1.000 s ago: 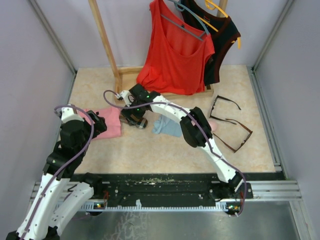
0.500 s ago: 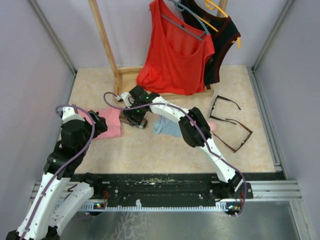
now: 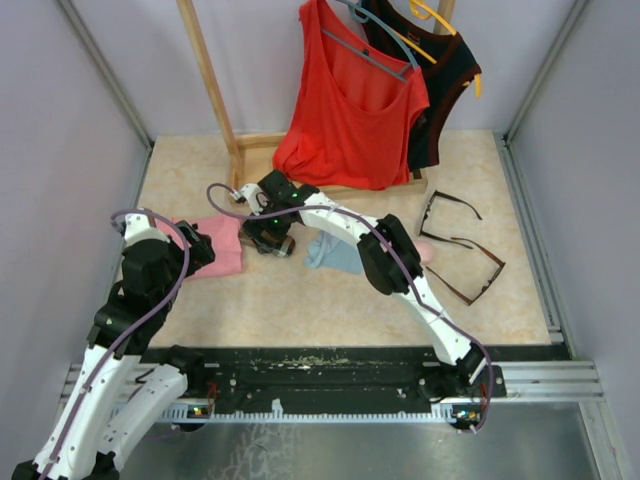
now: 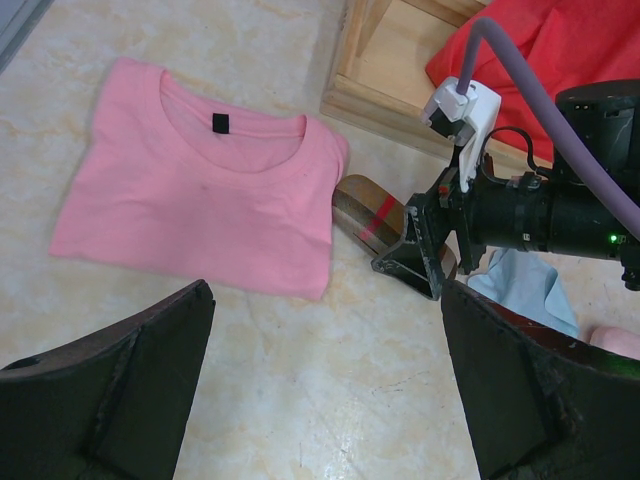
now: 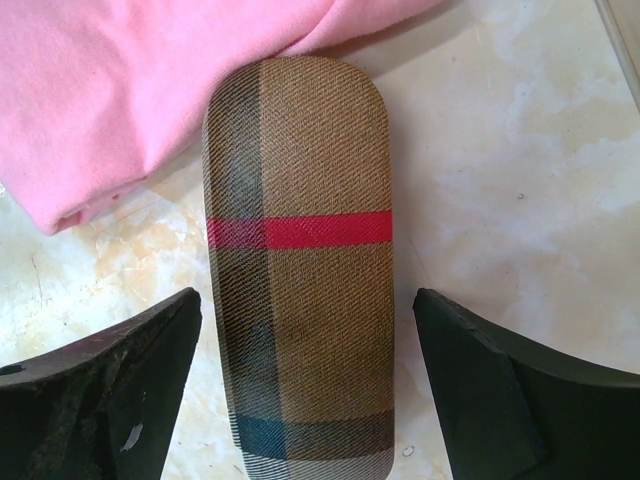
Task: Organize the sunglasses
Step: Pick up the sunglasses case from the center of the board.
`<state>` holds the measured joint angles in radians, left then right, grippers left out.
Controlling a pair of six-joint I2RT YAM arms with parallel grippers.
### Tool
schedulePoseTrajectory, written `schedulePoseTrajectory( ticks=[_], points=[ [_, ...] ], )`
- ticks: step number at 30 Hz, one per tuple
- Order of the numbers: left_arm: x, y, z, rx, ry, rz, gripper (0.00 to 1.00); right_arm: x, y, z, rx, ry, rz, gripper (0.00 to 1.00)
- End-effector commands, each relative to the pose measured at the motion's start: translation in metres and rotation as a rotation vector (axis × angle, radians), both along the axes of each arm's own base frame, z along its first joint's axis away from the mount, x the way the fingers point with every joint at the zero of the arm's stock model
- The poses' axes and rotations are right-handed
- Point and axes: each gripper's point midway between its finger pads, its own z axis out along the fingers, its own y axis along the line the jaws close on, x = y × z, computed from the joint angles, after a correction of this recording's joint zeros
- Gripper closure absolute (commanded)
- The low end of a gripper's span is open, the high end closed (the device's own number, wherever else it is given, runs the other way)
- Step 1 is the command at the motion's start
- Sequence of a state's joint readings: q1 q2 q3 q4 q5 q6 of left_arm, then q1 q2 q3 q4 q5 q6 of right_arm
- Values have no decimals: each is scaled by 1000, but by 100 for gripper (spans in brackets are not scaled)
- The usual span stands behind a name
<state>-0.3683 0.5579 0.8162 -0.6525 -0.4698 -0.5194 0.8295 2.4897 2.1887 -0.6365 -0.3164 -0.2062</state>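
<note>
Two pairs of sunglasses lie unfolded at the right of the table: a black-framed pair [image 3: 447,213] and a reddish-brown pair [image 3: 476,276] nearer the front. Both grippers are far from them. My right gripper [image 3: 267,237] [image 5: 305,400] is open and hovers low over a brown plaid case [image 5: 300,270] [image 4: 365,210], one finger on each side with a gap between each finger and the case. My left gripper [image 4: 325,390] [image 3: 192,252] is open over bare table, just in front of a pink T-shirt [image 4: 200,190].
The pink T-shirt [image 3: 215,245] [image 5: 110,90] lies flat against the plaid case. A light blue cloth [image 3: 335,254] and the end of a pink case [image 3: 426,250] lie beside the right arm. A wooden rack [image 3: 235,150] with a red top [image 3: 355,110] and a black top stands at the back.
The right gripper has stayed over the plaid case with hardly any shift. The left arm and the sunglasses have not moved.
</note>
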Motion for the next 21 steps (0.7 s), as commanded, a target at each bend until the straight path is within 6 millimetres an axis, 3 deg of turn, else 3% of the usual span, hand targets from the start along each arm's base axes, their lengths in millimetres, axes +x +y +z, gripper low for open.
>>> schedulePoseTrajectory(
  ticks=[1, 5, 11, 17, 21],
  points=[
    [1, 0, 1, 2, -9, -4, 0, 4, 21, 46, 97, -70, 22, 12],
    [1, 0, 1, 2, -8, -3, 0, 6, 21, 47, 99, -75, 17, 11],
    [2, 0, 0, 4, -5, -3, 0, 6, 21, 47, 99, -78, 13, 23],
    [2, 0, 0, 4, -5, -2, 0, 7, 21, 49, 102, -83, 11, 39],
    [2, 1, 1, -4, -12, 4, 0, 8, 23, 64, 128, -104, 9, 53]
  ],
)
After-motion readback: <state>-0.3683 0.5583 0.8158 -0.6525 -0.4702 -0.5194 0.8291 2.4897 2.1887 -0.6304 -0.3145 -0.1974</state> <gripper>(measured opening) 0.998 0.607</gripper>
